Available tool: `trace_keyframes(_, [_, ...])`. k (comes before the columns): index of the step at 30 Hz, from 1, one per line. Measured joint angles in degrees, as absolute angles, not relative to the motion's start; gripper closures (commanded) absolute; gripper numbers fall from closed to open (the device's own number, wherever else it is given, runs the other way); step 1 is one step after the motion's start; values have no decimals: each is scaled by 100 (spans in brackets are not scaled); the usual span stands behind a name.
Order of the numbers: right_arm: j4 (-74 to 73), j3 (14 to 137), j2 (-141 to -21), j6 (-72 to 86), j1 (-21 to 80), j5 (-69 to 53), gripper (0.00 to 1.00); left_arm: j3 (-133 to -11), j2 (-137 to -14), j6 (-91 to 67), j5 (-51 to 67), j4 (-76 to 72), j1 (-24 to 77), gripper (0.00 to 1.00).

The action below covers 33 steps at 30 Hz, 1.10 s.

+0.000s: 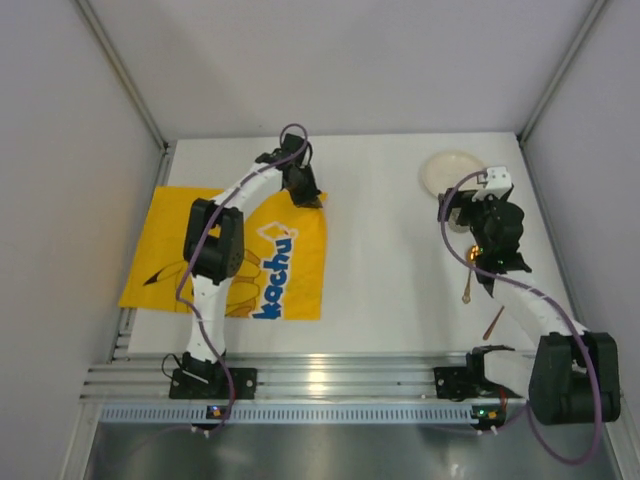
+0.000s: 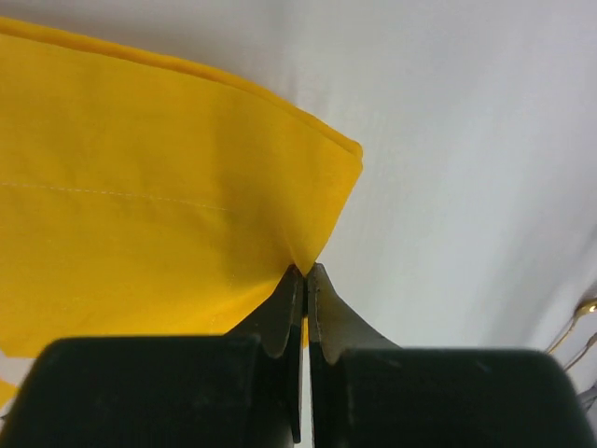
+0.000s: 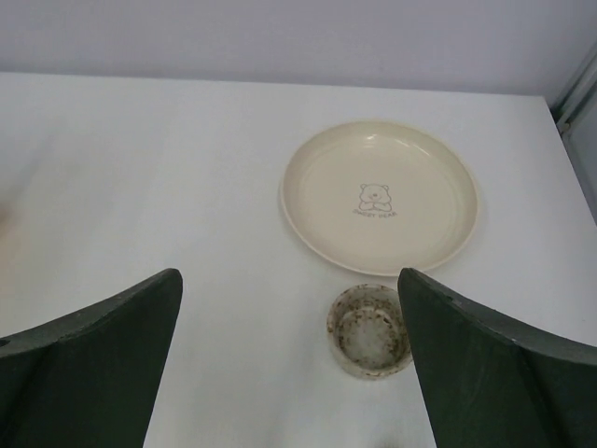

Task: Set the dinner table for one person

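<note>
The white dinner table (image 1: pixel 385 265) carries a yellow printed cloth mat (image 1: pixel 232 252) at its left. My left gripper (image 1: pixel 306 196) is at the mat's far right corner. In the left wrist view the left gripper (image 2: pixel 306 273) is shut, pinching that corner of the mat (image 2: pixel 149 215). A cream plate (image 3: pixel 380 196) with a bear print lies at the far right, and a small speckled cup (image 3: pixel 370 330) stands just in front of it. My right gripper (image 3: pixel 289 276) hangs open above the table, its right finger (image 3: pixel 485 373) beside the cup, and holds nothing.
Two gold pieces of cutlery (image 1: pixel 468 286) (image 1: pixel 493 322) lie on the table under the right arm. The plate (image 1: pixel 450 170) sits near the back right corner. A ribbed aluminium rail (image 1: pixel 330 378) runs along the near edge. Grey walls close in the back and both sides.
</note>
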State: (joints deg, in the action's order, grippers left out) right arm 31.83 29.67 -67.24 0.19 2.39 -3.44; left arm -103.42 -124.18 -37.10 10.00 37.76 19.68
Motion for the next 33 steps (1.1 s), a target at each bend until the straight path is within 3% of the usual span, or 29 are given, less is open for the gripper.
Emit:
trace_keyframes(9, [609,4510,-5618,709,451,-611,0,-11974,-14097,-4722,1476,3691,2805,100])
trace_keyframes(18, [-1000,4731,-5011,650,587,-784,0,-12676,-14809,-6121,2080,2388,3238,99])
trace_keyframes(20, [-1125,4729,-4921,620,628,-814,0,-12855,-14988,-6460,2182,1992,3297,71])
trace_keyframes(21, [-1164,4727,-4908,607,648,-836,0,-13013,-15109,-6587,2220,1826,3326,20])
trace_keyframes(22, [-1197,4727,-4908,593,676,-860,0,-13238,-15264,-6744,2268,1597,3347,1])
trace_keyframes(28, [-1374,4744,-4965,449,921,-958,0,-13452,-15288,-7264,2300,770,3170,1])
trace_keyframes(33, [-1404,4991,-4969,611,1114,-598,0,-13023,-14446,-6545,1959,1544,2668,5])
